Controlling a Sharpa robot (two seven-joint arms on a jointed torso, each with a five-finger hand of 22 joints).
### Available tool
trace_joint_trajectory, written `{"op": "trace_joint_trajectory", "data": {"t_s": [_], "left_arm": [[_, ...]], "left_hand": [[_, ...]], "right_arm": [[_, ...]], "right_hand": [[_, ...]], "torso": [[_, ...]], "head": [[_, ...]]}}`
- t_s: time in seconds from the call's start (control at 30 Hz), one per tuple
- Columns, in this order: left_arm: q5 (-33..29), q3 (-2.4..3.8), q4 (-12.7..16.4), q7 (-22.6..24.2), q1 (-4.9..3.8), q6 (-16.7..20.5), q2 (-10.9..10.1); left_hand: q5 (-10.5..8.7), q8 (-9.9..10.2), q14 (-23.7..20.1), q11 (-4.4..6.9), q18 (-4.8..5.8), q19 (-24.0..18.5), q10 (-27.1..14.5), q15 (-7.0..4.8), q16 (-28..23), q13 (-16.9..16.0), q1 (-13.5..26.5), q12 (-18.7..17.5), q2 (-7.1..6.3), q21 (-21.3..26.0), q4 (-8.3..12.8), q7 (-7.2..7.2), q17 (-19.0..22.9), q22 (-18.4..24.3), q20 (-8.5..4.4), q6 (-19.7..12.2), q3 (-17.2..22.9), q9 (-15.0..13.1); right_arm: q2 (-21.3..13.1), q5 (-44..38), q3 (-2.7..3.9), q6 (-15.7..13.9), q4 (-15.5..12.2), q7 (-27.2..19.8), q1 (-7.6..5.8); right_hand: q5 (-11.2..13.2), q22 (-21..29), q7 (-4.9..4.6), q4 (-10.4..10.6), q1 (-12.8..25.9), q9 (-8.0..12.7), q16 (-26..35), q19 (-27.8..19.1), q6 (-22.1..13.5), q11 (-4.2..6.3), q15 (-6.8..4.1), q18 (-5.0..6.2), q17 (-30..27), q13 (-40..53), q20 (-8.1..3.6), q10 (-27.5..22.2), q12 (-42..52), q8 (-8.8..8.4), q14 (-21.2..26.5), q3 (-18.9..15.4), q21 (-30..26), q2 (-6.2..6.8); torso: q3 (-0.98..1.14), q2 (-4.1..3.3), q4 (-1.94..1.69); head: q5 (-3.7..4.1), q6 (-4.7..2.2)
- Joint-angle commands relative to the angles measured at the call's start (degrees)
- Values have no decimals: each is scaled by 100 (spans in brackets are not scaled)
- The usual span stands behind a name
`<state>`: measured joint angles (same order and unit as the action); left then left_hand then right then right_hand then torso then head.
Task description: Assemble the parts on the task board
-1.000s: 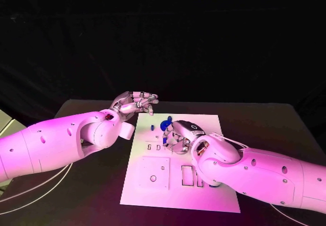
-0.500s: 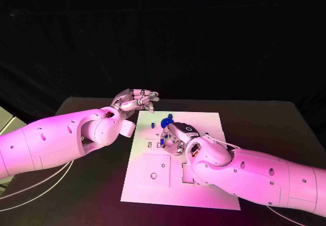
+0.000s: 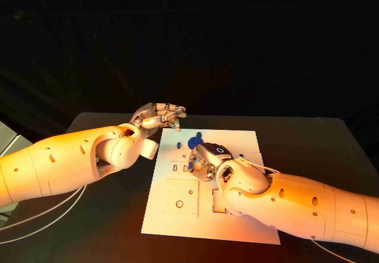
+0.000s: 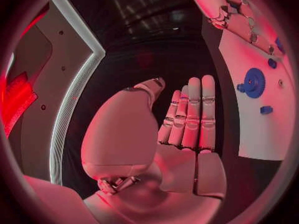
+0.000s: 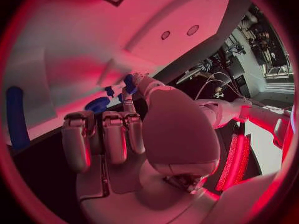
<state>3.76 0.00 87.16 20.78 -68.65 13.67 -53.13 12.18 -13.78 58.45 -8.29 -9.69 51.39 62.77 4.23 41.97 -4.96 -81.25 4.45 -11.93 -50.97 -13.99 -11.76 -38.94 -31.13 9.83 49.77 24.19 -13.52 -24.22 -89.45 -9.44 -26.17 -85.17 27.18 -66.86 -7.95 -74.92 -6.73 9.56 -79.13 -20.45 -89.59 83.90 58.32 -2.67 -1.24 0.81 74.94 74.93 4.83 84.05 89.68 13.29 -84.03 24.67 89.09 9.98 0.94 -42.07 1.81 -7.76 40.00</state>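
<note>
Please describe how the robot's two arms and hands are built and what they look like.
Both arms, left arm and right arm, have smooth, rounded white shells dotted with small dark holes. The left hand and right hand are silver, jointed and many-fingered. Thin pale cables trail beneath the left arm.

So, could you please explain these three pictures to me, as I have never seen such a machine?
A robot's two white arms, each with a silver hand. One picture looks down from its head; the two round ones come from wrist cameras. On the table lies a white board with small blue parts, among them a gear. The left hand hovers by the board's far corner, holding nothing. The right hand is over the board, a blue part at its fingertips; whether it grips it I cannot tell.
</note>
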Motion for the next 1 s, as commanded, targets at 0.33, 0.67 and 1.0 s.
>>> {"op": "trace_joint_trajectory", "data": {"t_s": [0.33,0.67,1.0], "left_arm": [[143,2,6,-7,-2,-78,11],[147,0,0,-16,-2,-92,5],[149,-1,-1,-24,-2,-102,4]], "left_hand": [[-18,-1,-32,18,-86,-24,-3,2,34,-7,-22,24,16,-13,14,15,3,6,-4,-21,-16,-8],[-18,-1,-32,18,-86,-24,-3,2,34,-7,-22,24,16,-13,14,15,3,6,-4,-21,-16,-8],[-17,-2,-36,17,-86,-24,-6,2,37,-8,-42,24,23,-15,23,16,5,7,-5,-24,-16,-12]], "right_arm": [[50,-137,-25,107,96,17,64],[35,-165,-29,64,75,-25,82],[19,-172,-29,-39,31,-72,90]], "right_hand": [[46,-1428,-25,47,150,-4,26,552,-42,30,-36,-53,1309,1440,-35,534,-49,10,-552,-32,-8,114],[115,-1413,-48,79,216,4,30,541,-116,11,-20,-47,1300,1413,-24,509,-83,-15,-550,-87,-29,183],[156,-1363,-96,115,255,30,40,504,-255,-31,13,-30,1276,1335,2,435,-181,-79,-544,-175,-95,256]], "torso": [[-3,-5,-1],[-6,-2,8],[-4,-4,5]], "head": [[-29,13],[-60,27],[-65,21]]}}
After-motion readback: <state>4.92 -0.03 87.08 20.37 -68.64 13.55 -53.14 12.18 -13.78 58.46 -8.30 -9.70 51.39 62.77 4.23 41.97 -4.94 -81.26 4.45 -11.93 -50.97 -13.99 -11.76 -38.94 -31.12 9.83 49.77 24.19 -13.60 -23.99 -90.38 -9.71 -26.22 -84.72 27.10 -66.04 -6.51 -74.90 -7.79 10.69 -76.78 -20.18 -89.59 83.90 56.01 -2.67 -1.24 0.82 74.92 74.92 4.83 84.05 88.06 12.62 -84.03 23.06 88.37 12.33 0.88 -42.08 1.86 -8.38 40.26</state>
